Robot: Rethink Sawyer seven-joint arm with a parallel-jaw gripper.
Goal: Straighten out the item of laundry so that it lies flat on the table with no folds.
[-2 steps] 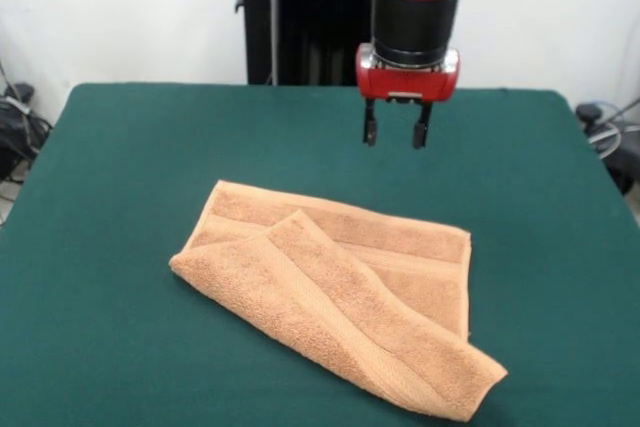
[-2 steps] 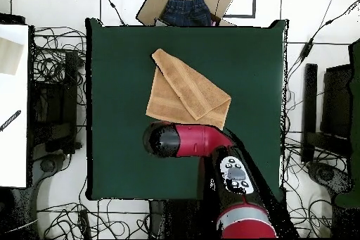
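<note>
Towel (image 1: 340, 292) lies doubled on the table (image 1: 120, 187), one flap folded diagonally across. Gripper (image 1: 396, 134) hangs above its far edge, fingers spread and empty, probably poised to pinch that flap.

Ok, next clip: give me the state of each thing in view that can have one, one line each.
towel: folded over itself, a diagonal flap lying across the lower layer, not flat.
gripper: open, empty, hanging above the table behind the towel, touching nothing.
table: green cloth bare around the towel.
cardboard box: open, off the table's edge, dark blue clothing inside.
</note>
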